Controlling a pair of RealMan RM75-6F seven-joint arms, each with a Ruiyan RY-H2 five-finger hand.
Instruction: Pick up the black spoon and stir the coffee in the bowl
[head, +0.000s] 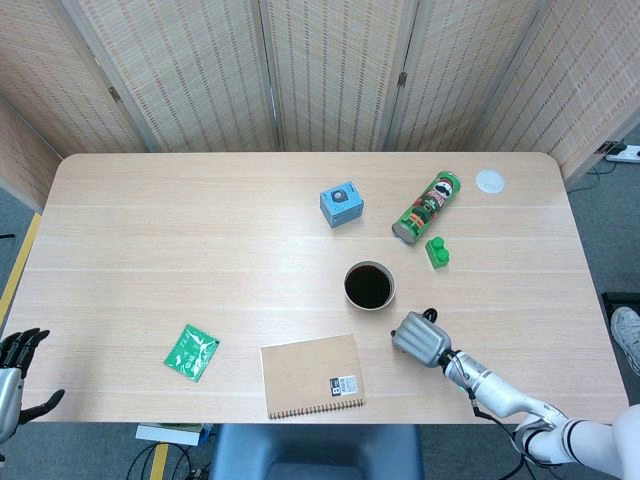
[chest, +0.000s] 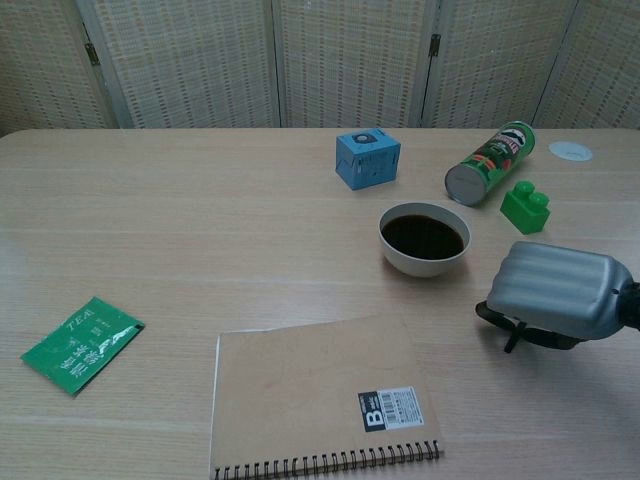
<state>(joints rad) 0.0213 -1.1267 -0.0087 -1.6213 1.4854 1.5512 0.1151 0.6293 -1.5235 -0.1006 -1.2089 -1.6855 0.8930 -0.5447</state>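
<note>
**Robot hand closing over spoon beside coffee bowl**

The black spoon is lying on the table just right of the coffee bowl, mostly hidden beneath the right hand. That hand is curling down over it, seemingly to lift it; whether it is actually gripping cannot be told. The left hand, empty and spread, is waiting above the table's front left corner.

head view overhead, looking down; chest view low, nearer; shared table.
</note>
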